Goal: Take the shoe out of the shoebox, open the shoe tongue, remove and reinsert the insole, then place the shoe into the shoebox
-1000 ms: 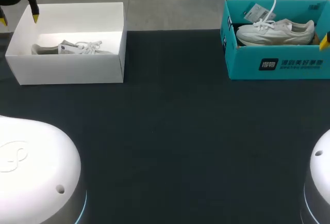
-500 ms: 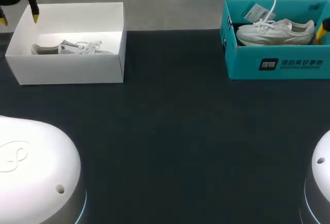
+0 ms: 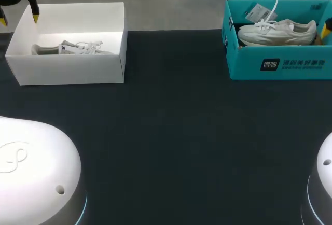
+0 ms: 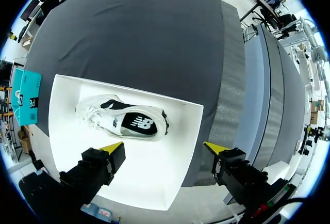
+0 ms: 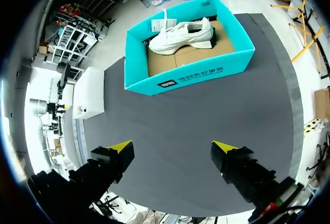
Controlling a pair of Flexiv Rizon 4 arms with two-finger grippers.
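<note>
Head view: the shoe (image 3: 276, 31) lies in the teal box (image 3: 280, 65), upper right. My right claw (image 5: 172, 145) and left claw (image 4: 164, 147) gape, empty. I fear the laces (image 3: 266, 25) snagging on the lift and dragging that box along.

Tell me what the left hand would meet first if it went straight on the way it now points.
Probably the bare floor of the white box, just beside the shoe, not the shoe itself. The left hand is open, and one finger seems to hang outside the box wall. Depth is unclear.
</note>
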